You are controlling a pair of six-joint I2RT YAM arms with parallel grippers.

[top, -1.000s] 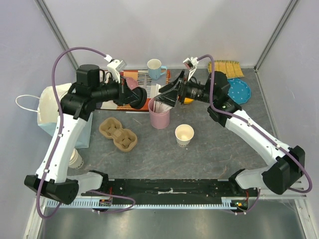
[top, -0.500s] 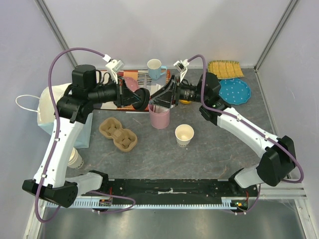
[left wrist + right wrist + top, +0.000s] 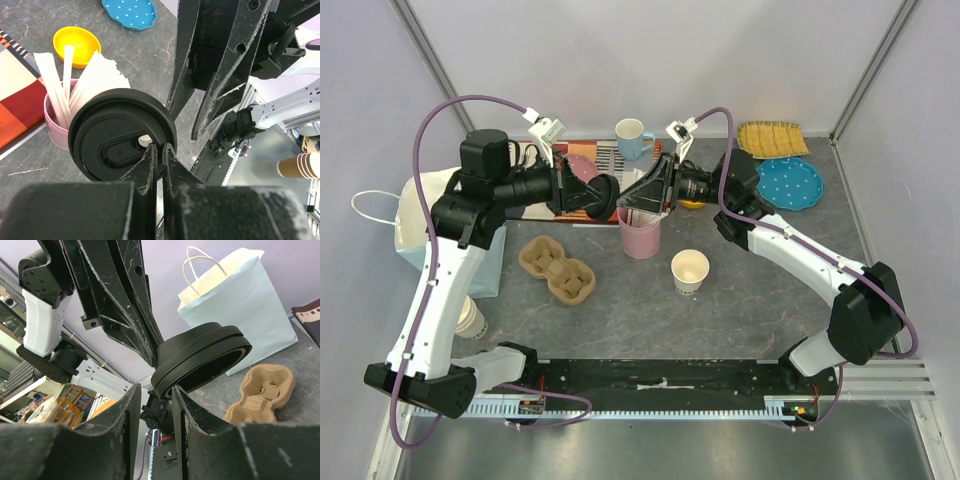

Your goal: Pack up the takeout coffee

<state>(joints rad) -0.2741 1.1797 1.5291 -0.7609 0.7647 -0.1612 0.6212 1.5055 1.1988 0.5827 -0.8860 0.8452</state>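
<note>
My left gripper point(image 3: 160, 146) is shut on the rim of a round black plastic lid point(image 3: 115, 135), holding it on edge in the air above the pink cup. In the top view this lid point(image 3: 604, 197) hangs between the two grippers. My right gripper point(image 3: 155, 390) faces it from the other side. Its jaws stand apart around the lid's opposite rim point(image 3: 200, 357), with one finger touching the rim and a gap at the other. The takeout coffee cup point(image 3: 689, 270), off-white paper with its top uncovered, stands upright on the table, nearer than both grippers.
A pink cup of wooden sticks point(image 3: 640, 232) stands right under the lid. A cardboard cup carrier point(image 3: 557, 268) lies left of it, beside a light-blue paper bag point(image 3: 420, 220). A blue mug point(image 3: 631, 137), a yellow bowl point(image 3: 76, 45) and a blue dotted plate point(image 3: 798, 181) sit at the back.
My right arm has swung left to the lid and its jaws have narrowed around the rim. The left gripper keeps hold of the lid, nearly still.
</note>
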